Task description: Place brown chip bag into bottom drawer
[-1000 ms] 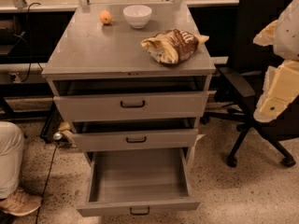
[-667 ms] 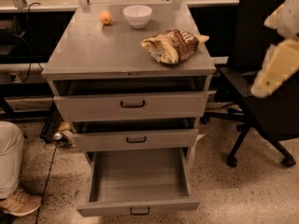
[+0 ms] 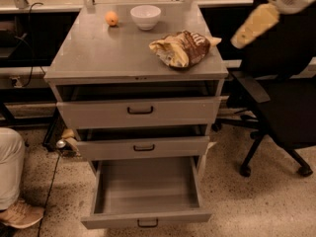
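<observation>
A gripper (image 3: 253, 27) is seen raised beyond the right rear corner of the grey cabinet (image 3: 108, 53), above an office chair (image 3: 281, 112) parked at the cabinet's right side. Nothing is held or touched by it, and whether it is open or closed cannot be told. The brown chip bag (image 3: 183, 48) is left lying crumpled on the cabinet's top, towards the right edge and just short of the front right corner, well apart from the gripper. A white bowl (image 3: 145, 16) and a small orange fruit (image 3: 111, 18) are set at the rear of the same top. The bottom drawer (image 3: 145, 189) is pulled well out at the cabinet's foot, and nothing is seen in it. The bag is judged to be at risk if approached from the rear or left: being so close to the edge, it could be nudged off the cabinet before a grip is made. Its slack foil could also be pinched too thinly and let slip on the way down, and the slightly protruding middle drawer (image 3: 143, 147) could be struck if the bag is lowered too near the cabinet's face.
</observation>
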{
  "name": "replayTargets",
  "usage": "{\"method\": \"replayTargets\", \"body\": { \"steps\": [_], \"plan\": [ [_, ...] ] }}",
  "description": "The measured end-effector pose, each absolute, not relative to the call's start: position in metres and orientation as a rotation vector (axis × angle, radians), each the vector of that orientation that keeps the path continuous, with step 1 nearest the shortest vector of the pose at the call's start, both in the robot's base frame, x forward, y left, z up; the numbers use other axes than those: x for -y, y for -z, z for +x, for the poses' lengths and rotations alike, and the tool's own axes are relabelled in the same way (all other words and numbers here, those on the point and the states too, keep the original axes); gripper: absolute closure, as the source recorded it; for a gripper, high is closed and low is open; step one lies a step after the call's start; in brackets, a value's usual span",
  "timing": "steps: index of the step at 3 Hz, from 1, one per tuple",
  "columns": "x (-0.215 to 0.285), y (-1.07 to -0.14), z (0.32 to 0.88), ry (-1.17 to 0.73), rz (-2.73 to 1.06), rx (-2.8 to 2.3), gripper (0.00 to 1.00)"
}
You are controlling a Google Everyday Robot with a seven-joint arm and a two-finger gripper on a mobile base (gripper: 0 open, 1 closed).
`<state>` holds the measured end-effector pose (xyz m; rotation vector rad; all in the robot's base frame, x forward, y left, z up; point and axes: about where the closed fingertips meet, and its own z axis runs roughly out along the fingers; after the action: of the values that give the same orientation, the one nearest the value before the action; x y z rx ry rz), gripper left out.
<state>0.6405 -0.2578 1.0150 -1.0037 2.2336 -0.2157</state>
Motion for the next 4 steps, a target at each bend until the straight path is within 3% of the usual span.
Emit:
{"method": "replayTargets", "body": {
  "steps": [2,4],
  "plan": [
    [0.252,-1.008,0.654,0.170,-0.902,-2.259,0.00],
    [0.168,-0.945,0.684,-0.047,-0.790,-2.323,0.00]
  ]
}}
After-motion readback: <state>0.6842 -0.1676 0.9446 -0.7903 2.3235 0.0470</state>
